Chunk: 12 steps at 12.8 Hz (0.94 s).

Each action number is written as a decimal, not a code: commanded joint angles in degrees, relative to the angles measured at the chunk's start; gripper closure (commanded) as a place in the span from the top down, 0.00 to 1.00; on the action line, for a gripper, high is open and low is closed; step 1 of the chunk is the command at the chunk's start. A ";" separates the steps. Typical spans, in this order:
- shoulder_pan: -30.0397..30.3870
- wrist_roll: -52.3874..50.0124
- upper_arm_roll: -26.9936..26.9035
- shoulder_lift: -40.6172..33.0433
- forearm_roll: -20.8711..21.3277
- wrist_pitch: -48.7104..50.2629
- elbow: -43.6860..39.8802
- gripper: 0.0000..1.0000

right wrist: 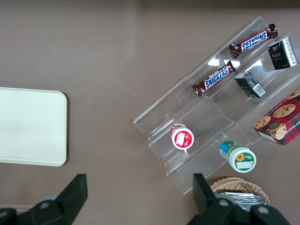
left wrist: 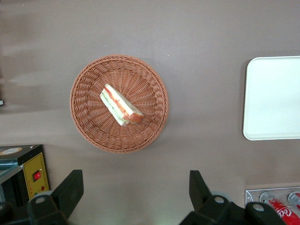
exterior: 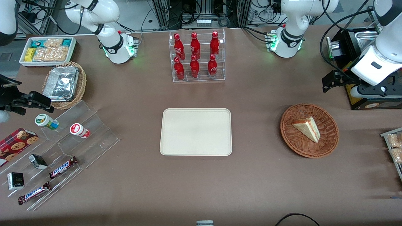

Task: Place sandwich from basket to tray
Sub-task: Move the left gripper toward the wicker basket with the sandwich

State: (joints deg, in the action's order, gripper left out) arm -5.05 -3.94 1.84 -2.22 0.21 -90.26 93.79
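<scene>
The sandwich, a pale bread wedge with red and green filling along its edge, lies in the round reddish-brown wicker basket toward the working arm's end of the table. The cream tray lies flat mid-table with nothing on it. My gripper hangs open high above the bare tabletop, beside the basket and farther from the front camera than it. Nothing is between its fingers.
A clear rack of red cola bottles stands farther from the front camera than the tray. A black and yellow box sits near my arm. Snack packets lie at the table's edge. A clear stepped stand with snacks is at the parked arm's end.
</scene>
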 commanded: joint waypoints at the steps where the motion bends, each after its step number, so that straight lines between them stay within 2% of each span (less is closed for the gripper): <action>1: 0.39 -0.72 0.10 0.37 -0.56 0.35 -1.24 1.00; 5: 0.91 -1.16 -0.25 1.33 -0.12 0.17 -0.98 1.00; 7: 2.67 -8.41 -0.17 3.87 0.32 0.09 -1.07 1.00; 12: 4.43 -15.21 -0.26 9.15 0.49 -3.86 -0.45 1.00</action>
State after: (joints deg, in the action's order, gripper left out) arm -1.09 -15.71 1.14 5.13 0.30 -92.91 94.00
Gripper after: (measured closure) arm 0.000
